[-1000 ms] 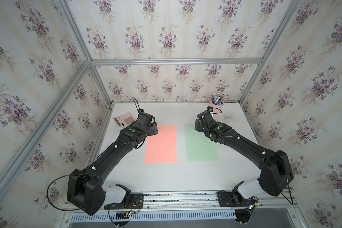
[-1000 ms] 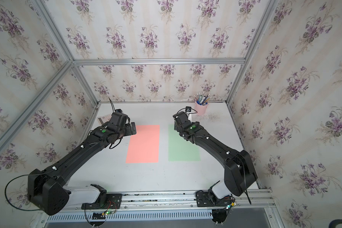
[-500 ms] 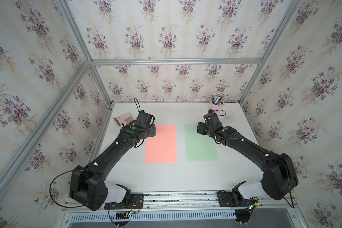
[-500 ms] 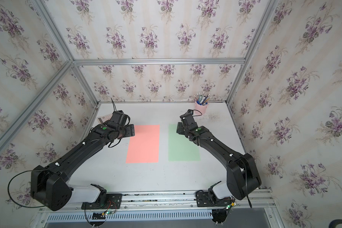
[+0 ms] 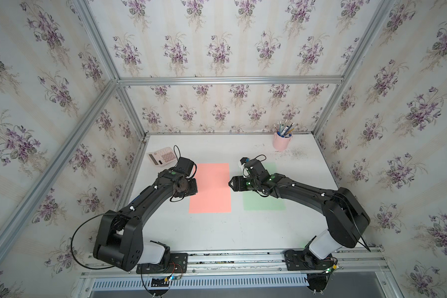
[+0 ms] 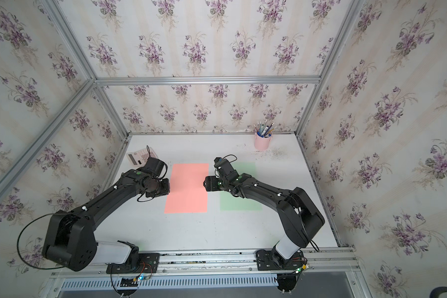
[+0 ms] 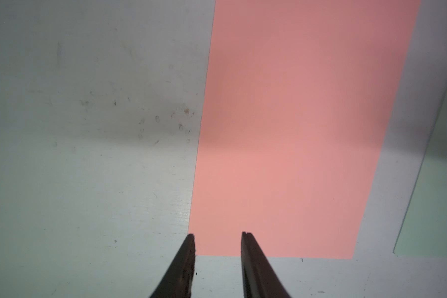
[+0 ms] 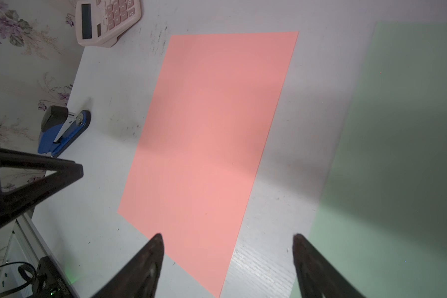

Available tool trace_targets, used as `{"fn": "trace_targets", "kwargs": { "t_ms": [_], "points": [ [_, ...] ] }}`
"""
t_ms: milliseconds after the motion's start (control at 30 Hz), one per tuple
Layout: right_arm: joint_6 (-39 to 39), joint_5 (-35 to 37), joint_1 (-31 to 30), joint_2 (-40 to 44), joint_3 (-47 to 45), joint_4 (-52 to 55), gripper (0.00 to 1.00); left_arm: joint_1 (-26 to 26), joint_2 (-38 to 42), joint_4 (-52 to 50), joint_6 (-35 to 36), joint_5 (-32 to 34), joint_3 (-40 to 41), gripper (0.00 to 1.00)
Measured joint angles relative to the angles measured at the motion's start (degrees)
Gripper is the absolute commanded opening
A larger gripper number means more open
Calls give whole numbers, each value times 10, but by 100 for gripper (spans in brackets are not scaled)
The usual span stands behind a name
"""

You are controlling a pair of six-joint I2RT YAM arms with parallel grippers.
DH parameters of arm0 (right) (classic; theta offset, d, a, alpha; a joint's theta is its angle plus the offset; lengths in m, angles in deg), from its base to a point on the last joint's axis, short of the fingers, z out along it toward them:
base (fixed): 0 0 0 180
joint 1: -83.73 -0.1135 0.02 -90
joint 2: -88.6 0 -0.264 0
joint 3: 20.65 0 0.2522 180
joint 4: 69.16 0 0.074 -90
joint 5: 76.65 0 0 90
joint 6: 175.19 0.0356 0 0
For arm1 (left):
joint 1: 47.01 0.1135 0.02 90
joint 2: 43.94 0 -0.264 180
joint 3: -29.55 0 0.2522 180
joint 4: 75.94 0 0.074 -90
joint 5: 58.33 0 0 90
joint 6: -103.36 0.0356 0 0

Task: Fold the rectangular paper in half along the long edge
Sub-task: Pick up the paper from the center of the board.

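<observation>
The left arm [image 5: 150, 196] and right arm [image 5: 302, 191] have swung in beside the pink paper [image 5: 210, 187], flat mid-bench [image 5: 217, 232]: left jaws narrowed but empty at its left edge, right jaws wide open at its right. No fold yet.

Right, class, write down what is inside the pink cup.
Pens or pencils stand in the pink cup, their tops fanning out above its rim. Its wall hides their lower ends and anything at the bottom.

White table [image 5: 217, 232]; salmon paper [image 5: 209, 188]; pale green sheet [image 5: 265, 203]; pink pen cup [image 5: 281, 141]; blue stapler [image 8: 62, 131]; purple-flowered wallpaper [image 5: 217, 51]
</observation>
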Motion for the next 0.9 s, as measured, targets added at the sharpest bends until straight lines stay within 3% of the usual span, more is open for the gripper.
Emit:
{"fn": "trace_targets", "kwargs": {
  "t_ms": [100,433,633,900],
  "points": [
    [3,-1,-2,-14,4,-4,79,19,-26,14,-9,-6,18,43],
    [19,14,-9,-71,39,5,79,58,-73,78,-18,-24,16,47],
    [26,33,-16,-105,71,27,79,80,-105,120,-13,-34,21,46],
    [27,48,-16,-132,106,62,79,100,-137,162,-1,-63,5,35]
  ]
}}
